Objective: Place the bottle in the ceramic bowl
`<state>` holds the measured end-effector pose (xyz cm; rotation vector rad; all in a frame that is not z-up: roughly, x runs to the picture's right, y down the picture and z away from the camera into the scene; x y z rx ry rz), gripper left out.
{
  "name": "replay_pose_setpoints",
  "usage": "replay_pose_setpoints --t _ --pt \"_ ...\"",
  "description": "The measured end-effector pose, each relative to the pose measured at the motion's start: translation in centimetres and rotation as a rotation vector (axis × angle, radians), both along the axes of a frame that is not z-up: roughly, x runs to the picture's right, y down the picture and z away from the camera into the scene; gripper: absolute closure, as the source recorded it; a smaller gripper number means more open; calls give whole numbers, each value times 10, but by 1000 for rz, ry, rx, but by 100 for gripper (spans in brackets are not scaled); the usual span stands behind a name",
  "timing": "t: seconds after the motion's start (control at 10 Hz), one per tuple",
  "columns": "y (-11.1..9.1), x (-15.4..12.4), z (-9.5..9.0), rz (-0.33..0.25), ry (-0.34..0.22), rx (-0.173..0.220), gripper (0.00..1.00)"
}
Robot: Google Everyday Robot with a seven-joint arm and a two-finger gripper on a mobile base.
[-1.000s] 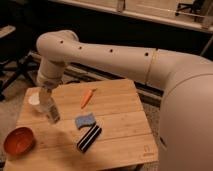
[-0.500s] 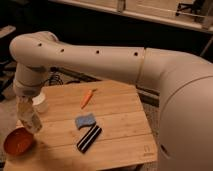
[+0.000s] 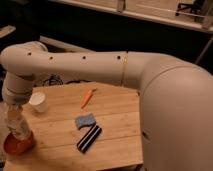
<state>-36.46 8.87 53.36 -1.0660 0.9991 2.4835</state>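
Note:
The clear plastic bottle [image 3: 19, 127] is held at a slant at the table's front left corner, its lower end inside or just above the orange-red ceramic bowl [image 3: 22, 145]. My gripper [image 3: 14, 113] hangs tilted from the big white arm and is shut on the bottle's upper part. The bottle hides only the back middle of the bowl; the bowl's left, right and front show.
A white cup [image 3: 39, 101] stands just behind and to the right of the bowl. An orange carrot-like piece [image 3: 88, 97], a blue sponge [image 3: 85, 120] and a black striped object [image 3: 89, 138] lie mid-table on the wooden table [image 3: 115, 130]. The arm spans over the table's back.
The gripper has carried the bottle from beside the white cup leftward and toward the front, over the orange-red bowl. The other objects have not moved.

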Motion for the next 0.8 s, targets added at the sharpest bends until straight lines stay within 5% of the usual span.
replay_pose_setpoints --t 0.3,0.8 --pt "15 -18 23 -18 -16 20 94" --pt "51 -30 49 -104 11 46 44"
